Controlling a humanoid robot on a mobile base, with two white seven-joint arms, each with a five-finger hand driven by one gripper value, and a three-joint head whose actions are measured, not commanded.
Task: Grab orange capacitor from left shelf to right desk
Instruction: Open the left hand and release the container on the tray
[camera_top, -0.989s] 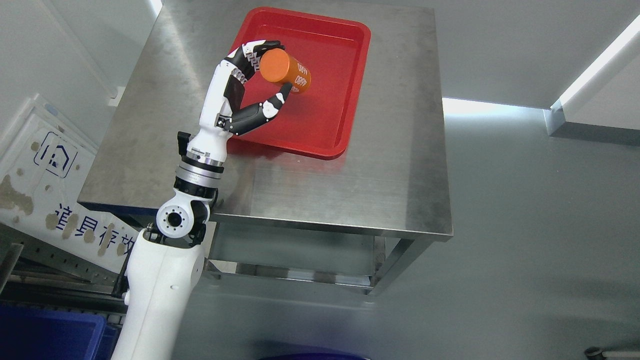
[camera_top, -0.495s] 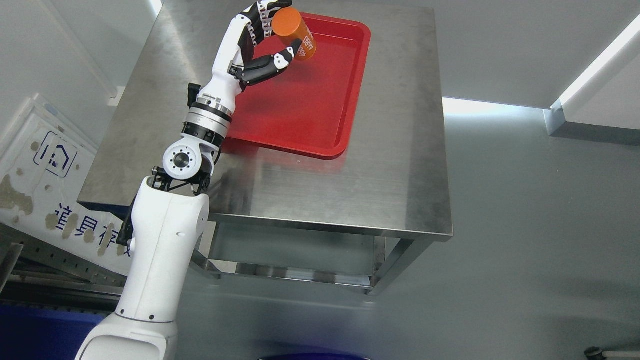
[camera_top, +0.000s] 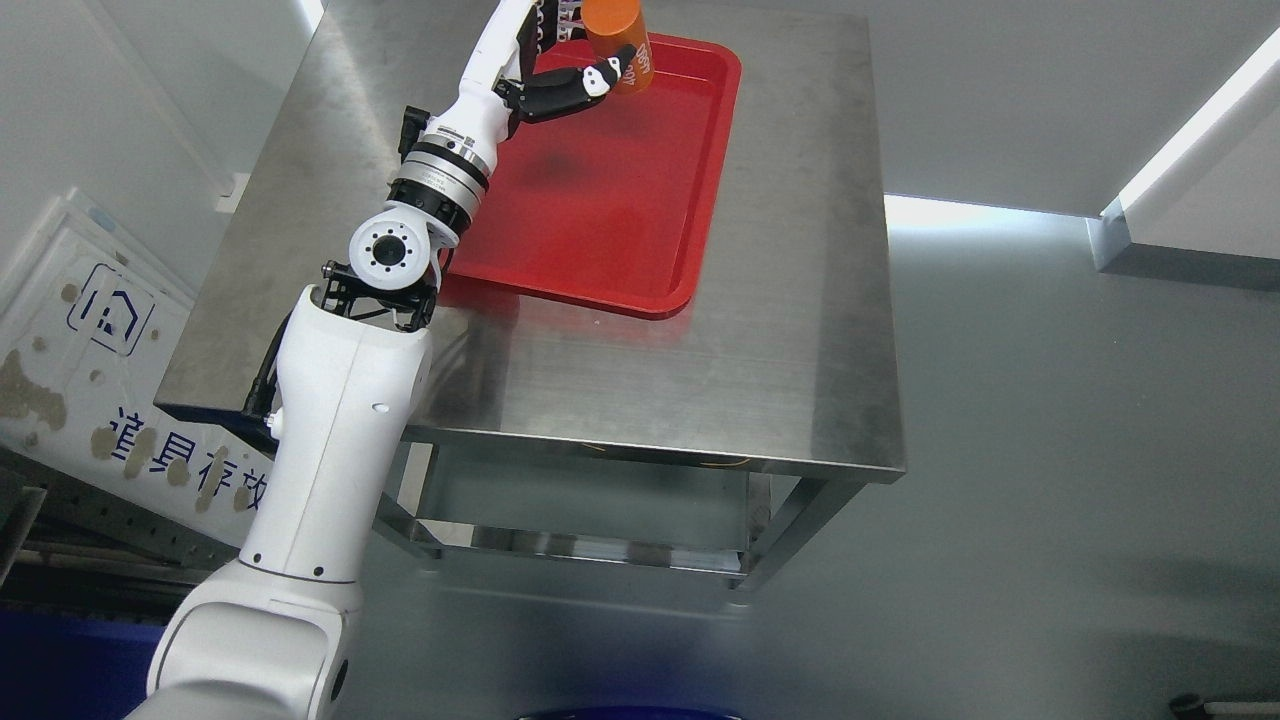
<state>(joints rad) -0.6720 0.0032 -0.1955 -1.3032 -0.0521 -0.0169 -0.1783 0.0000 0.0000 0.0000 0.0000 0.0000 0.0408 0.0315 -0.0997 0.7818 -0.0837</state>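
While the orange capacitor (camera_top: 617, 40) is up at the top edge of the head view, it sits in the left hand (camera_top: 572, 55), over the far end of the red tray (camera_top: 700, 190), not resting on it as far as I can tell. Top of the can is cropped by the frame.

Handling, my read: rigid cylinder with a smooth printed sleeve, so stiff but slick. No give for the fingers to bite into. Probably light to moderate for this hand; can't confirm weight from here. Likely to roll if it's laid on its side, so set it down on an end face.

Grip: hand is wrapped around the can's side wall. Thumb (camera_top: 590, 82) presses low on the near side, other fingers wrap from the far side, mostly hidden at the frame edge. Mid-body across the diameter is the right place to hold; end-cap pinches would slip.

Tray has a raised rim and lies on the steel desk (camera_top: 640, 380), nothing else in it. Left arm comes up from the lower left, fully extended. Right arm isn't in frame.

Risk: tilt on release, then a roll toward the rim.
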